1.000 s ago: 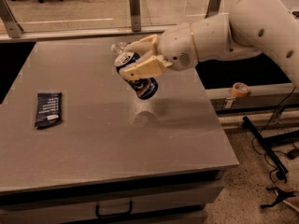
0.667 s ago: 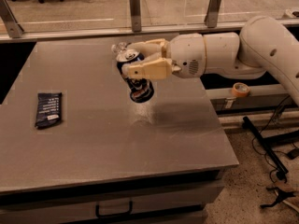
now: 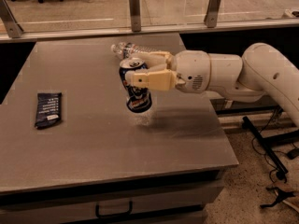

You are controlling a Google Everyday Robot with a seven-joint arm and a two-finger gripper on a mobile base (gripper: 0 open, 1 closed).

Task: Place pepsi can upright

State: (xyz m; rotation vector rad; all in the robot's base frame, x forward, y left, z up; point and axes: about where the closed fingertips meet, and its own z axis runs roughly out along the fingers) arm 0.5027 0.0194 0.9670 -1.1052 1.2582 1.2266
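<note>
The pepsi can point(image 3: 136, 93) is dark blue with a silver top and a round logo. It hangs nearly upright, silver top up, a little above the grey table point(image 3: 93, 139), right of the table's middle. My gripper point(image 3: 134, 70) reaches in from the right and is shut on the can's upper part, one cream finger in front and one behind. The can's shadow lies on the table just below it.
A clear plastic water bottle point(image 3: 122, 49) lies on the table behind the gripper. A flat dark snack wrapper point(image 3: 48, 109) lies at the left. A glass barrier runs along the table's far edge. The table's right edge drops to a floor with cables and stands.
The arm has straightened and the gripper has turned, bringing the can from tilted to nearly upright.
</note>
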